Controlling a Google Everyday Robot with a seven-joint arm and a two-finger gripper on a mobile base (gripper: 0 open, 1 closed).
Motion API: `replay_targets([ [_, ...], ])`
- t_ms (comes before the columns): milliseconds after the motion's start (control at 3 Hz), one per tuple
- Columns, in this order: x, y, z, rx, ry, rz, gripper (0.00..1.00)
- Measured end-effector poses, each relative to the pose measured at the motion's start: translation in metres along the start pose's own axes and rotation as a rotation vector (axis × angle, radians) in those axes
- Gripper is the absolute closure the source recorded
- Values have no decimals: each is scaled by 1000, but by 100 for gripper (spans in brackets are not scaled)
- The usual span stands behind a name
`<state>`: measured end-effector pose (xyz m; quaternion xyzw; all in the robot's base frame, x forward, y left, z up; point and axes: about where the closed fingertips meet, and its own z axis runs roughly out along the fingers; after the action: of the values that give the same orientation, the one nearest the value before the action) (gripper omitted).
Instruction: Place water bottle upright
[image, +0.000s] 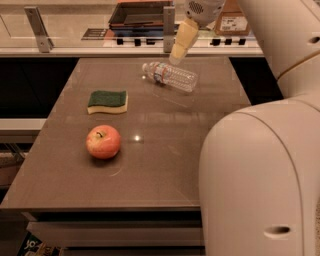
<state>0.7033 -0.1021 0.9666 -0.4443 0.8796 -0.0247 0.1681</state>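
The water bottle lies on its side at the far middle of the brown table. It is clear and ribbed, with its white cap pointing left and a blue-and-red band near the neck. My gripper hangs from the top of the view, pale yellow, above and behind the bottle's middle. It holds nothing that I can see, and I cannot tell how close its tip is to the bottle or if they touch.
A green-and-yellow sponge lies left of centre and a red apple sits nearer the front left. My white arm fills the right foreground. A counter with a dark tray and a box runs behind the table.
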Motion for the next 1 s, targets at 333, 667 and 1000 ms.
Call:
replay_targets([
  [333, -13, 0, 21, -15, 13, 9, 0],
  [667, -26, -2, 40, -27, 25, 6, 0],
  [1000, -41, -2, 65, -43, 33, -12, 0],
])
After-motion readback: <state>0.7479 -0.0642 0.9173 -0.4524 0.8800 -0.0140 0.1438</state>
